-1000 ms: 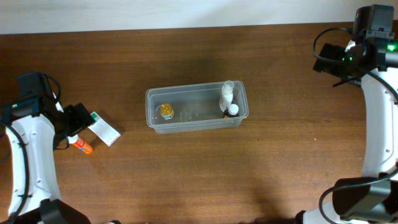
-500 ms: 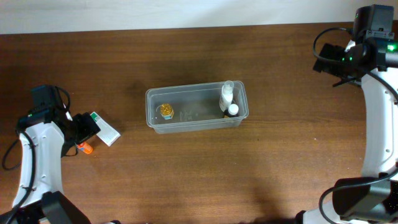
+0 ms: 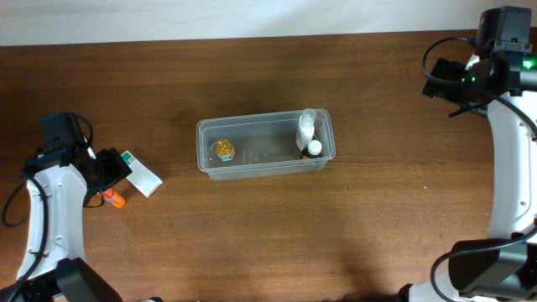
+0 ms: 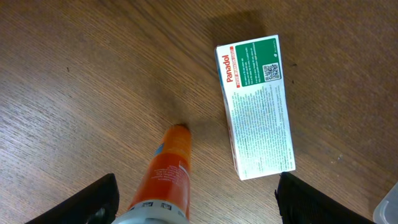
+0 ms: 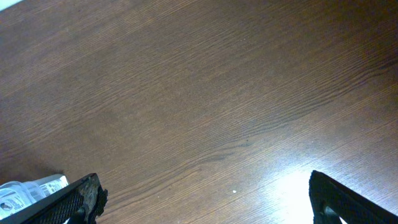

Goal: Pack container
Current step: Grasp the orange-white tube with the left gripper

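In the overhead view, the container (image 3: 252, 120) is seen at mid-tabletop (image 3: 252, 243), with a yellow-capped bottle (image 3: 223, 149) at its left end and a white bottle (image 3: 306, 127) and a dark bottle (image 3: 313, 149) at its right end. The left fingers (image 3: 113, 166) are held well to its left, over a box (image 3: 141, 174) and an orange tube (image 3: 112, 198).

From the left wrist, those fingers are shown spread, with the tube between them and the box just beside it.

From the right wrist, the right fingers (image 5: 78, 200) are shown spread above bare wood.
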You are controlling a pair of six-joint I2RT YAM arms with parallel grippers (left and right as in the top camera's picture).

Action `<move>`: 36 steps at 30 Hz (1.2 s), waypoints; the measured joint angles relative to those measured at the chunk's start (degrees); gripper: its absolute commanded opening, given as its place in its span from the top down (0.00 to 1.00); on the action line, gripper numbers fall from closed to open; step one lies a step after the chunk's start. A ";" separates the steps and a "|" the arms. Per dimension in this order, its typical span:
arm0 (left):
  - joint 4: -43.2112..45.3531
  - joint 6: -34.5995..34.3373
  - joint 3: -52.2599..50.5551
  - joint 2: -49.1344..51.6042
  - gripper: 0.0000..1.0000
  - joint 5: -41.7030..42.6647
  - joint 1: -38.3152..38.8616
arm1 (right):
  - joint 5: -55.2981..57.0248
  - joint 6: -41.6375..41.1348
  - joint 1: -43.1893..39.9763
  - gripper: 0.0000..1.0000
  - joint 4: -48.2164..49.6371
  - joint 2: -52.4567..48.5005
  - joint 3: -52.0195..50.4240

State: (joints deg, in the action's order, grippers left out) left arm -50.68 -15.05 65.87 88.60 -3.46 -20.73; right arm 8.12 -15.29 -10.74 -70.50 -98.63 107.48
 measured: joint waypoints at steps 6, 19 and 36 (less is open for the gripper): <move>-0.02 0.00 0.00 0.00 0.40 -0.20 0.00 | 0.00 0.02 0.00 0.02 0.00 0.02 0.00; -0.09 -0.17 0.00 0.00 0.73 -0.61 0.00 | 0.02 0.02 0.00 0.02 0.00 0.02 0.00; 0.68 2.19 8.37 0.00 0.73 3.76 1.33 | 0.00 0.04 0.00 0.02 0.00 0.00 0.00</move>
State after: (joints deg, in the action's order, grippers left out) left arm -50.00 -12.86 74.24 88.60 0.30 -19.40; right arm 8.12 -15.25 -10.74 -70.50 -98.63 107.48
